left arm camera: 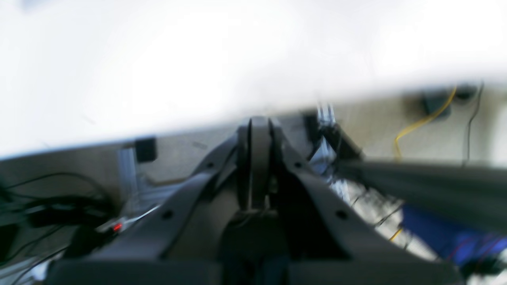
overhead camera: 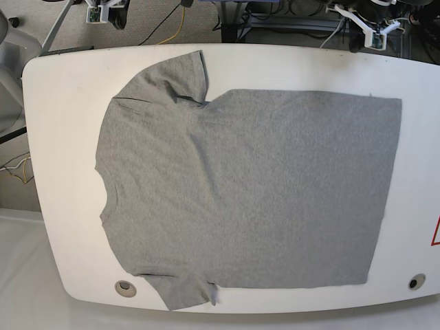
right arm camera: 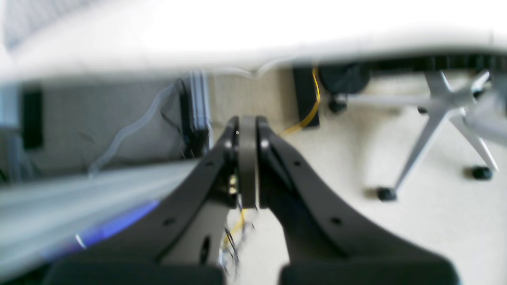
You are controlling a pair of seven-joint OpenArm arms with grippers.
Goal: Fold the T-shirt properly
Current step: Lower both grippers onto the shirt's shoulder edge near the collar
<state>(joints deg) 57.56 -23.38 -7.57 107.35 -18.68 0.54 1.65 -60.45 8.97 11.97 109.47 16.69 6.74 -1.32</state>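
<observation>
The grey T-shirt (overhead camera: 240,185) lies spread flat on the white table (overhead camera: 62,137), neck opening to the left, hem to the right, one sleeve toward the far edge and one at the near edge. It covers most of the tabletop. My left gripper (left arm camera: 259,120) is shut with nothing between its fingers and hangs beyond the table's edge, over the floor. My right gripper (right arm camera: 247,118) is likewise shut and empty, off the table. In the base view white arm parts and black gripper fingers show past the far edge, at the top right (overhead camera: 364,27) and top left (overhead camera: 103,10). Neither gripper touches the shirt.
Two round holes sit in the table's near corners (overhead camera: 125,287) (overhead camera: 414,282), and a red mark is at its right edge (overhead camera: 435,230). An office chair base (right arm camera: 443,99), a yellow cable (left arm camera: 420,122) and other cables lie on the floor behind the table.
</observation>
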